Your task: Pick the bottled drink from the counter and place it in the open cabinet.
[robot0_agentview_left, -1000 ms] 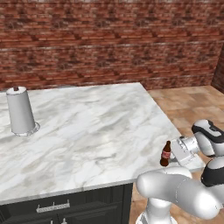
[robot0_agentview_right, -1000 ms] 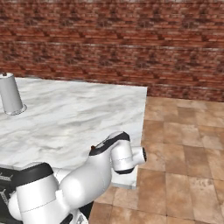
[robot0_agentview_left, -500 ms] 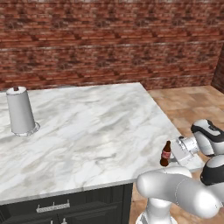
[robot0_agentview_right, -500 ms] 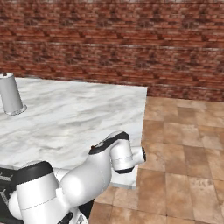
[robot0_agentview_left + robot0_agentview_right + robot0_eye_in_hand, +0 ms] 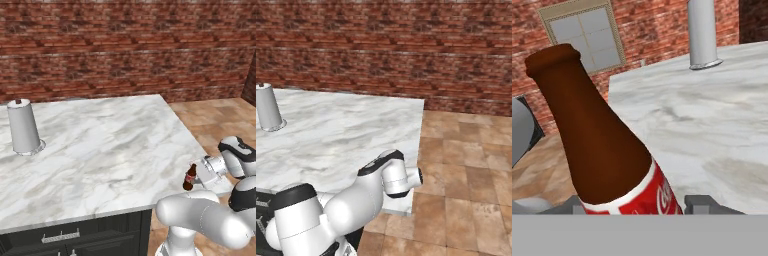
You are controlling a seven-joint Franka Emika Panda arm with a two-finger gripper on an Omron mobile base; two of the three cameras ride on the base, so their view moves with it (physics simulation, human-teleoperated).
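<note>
The claw (image 5: pixel 634 205) had its two dark fingertips either side of the small dark-brown, red-labelled bottle (image 5: pixel 189 177) at the white marble surface's (image 5: pixel 100 150) near corner — whether clamped could not be told; lifting likely followed.

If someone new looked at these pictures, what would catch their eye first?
Probably the bottled drink, looming dark brown and red-labelled between the fingertips in the hand view, at the counter's near right corner. Next, the paper-towel roll standing far left on the marble, and the red brick wall behind.
</note>
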